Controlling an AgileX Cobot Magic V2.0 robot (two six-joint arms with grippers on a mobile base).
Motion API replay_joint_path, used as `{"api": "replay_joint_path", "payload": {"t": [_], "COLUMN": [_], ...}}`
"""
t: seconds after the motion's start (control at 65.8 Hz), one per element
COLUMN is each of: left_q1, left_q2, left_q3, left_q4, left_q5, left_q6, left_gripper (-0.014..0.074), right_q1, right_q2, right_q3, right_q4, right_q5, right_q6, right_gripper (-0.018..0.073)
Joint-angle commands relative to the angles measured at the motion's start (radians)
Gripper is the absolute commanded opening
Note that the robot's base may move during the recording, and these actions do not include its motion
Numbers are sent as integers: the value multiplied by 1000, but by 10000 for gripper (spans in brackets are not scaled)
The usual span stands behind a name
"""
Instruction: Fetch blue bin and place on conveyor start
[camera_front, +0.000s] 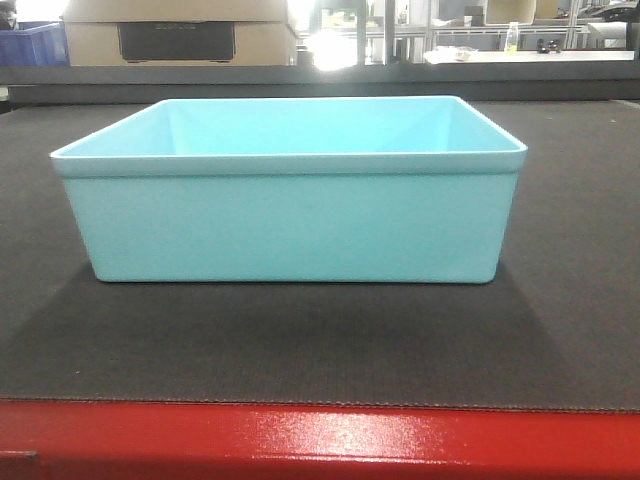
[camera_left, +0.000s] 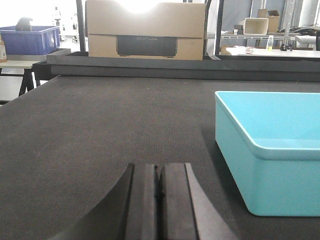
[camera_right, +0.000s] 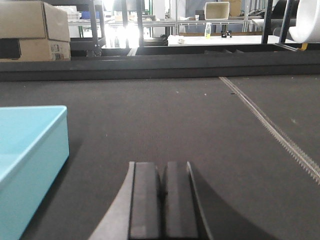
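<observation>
The blue bin, a pale cyan tub, stands upright and empty on the conveyor start, a dark woven belt with a glossy red front edge. In the left wrist view the bin is to the right of my left gripper, which is shut and empty, apart from the bin. In the right wrist view the bin is at the left of my right gripper, also shut and empty, apart from it. Neither gripper shows in the front view.
A cardboard box stands beyond the belt's far rail. A dark blue ribbed bin sits on a table at far left. A metal seam strip runs along the belt at right. Shelves and a bottle are behind.
</observation>
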Motion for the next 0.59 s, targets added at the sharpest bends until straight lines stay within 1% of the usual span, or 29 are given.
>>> {"api": "replay_joint_path", "payload": {"t": [0.0, 0.091, 0.152, 0.198, 0.578], "left_q1": [3, 3, 3, 3, 3], "left_q2": [-5, -5, -5, -5, -5], "left_q3": [-1, -1, -1, -1, -1], "left_q4": [-7, -7, -7, -7, -7], "left_q5": [-20, -20, -20, -20, -20], "left_q6": [2, 2, 2, 2, 2], "left_gripper": [-111, -111, -111, -111, -111], "right_q1": [-4, -4, -4, -4, -4], "right_q2": [-53, -68, -68, -68, -68], "right_q3": [73, 142, 148, 148, 148], "right_q4": [4, 4, 4, 4, 4], "right_q5": [-68, -124, -182, -155, -152], "right_q6": [-5, -5, -5, -5, -5], "right_gripper": [-162, -162, -162, -162, -162]}}
